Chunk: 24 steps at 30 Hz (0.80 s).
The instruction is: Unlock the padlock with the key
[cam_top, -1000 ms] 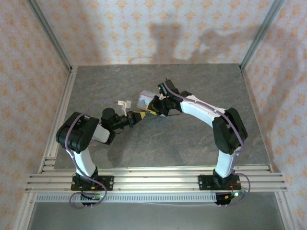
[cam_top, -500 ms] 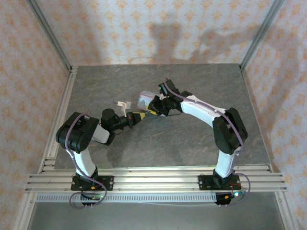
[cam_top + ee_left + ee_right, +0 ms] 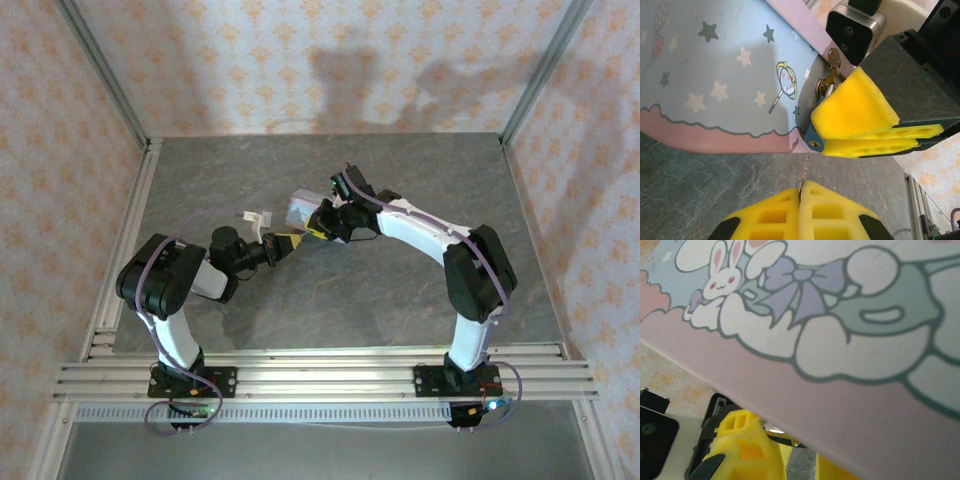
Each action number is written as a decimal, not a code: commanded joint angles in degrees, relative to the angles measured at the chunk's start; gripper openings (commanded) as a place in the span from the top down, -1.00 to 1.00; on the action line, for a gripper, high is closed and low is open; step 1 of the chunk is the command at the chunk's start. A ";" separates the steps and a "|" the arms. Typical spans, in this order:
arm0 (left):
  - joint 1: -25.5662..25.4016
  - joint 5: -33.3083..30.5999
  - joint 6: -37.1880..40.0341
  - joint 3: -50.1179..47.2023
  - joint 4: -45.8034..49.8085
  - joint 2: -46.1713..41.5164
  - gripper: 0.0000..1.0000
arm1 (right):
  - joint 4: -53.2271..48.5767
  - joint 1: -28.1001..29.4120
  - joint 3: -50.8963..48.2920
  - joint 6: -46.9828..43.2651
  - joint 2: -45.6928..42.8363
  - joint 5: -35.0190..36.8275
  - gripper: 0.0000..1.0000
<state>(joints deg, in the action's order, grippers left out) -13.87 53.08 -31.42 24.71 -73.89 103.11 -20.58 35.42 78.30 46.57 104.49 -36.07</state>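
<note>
**Currently: two closed grips at the tin [image 3: 300, 208]**

Top view. Left gripper [image 3: 287, 243] and right gripper [image 3: 320, 230] meet tip to tip above the grey table [image 3: 420, 190], just beside the tin. Lock and key are too small to tell here.

Left wrist view. Left gripper [image 3: 801, 189] has its fingers pressed together. A thin pale sliver, probably the key [image 3: 806, 167], stands out between them. Its tip is just below the keyhole end of the padlock [image 3: 813, 141]. The padlock is teal and clamped between the right gripper's yellow pads [image 3: 855, 112]. It sits at the tin's [image 3: 715, 75] pink edge, with its shackle end by the clasp.

Right wrist view. The bunny-print tin [image 3: 840, 340] is close above. Yellow fingers show below its pink edge.
</note>
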 commanded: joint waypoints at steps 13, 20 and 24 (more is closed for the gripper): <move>-0.63 -1.26 1.16 2.36 -2.15 -0.89 1.00 | 3.78 -0.22 -0.86 0.91 -3.03 -1.51 1.00; -1.16 -1.28 1.17 2.98 -2.21 -0.37 1.00 | 3.95 -0.25 -1.22 0.89 -3.15 -1.54 1.00; -1.57 -1.31 1.11 2.59 -2.17 -0.37 1.00 | 4.12 -0.21 -1.22 0.98 -3.15 -1.53 1.00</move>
<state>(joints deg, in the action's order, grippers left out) -14.66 52.05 -31.42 26.22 -73.93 103.11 -19.46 35.03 77.56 47.42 103.98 -36.45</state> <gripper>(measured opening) 0.048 0.158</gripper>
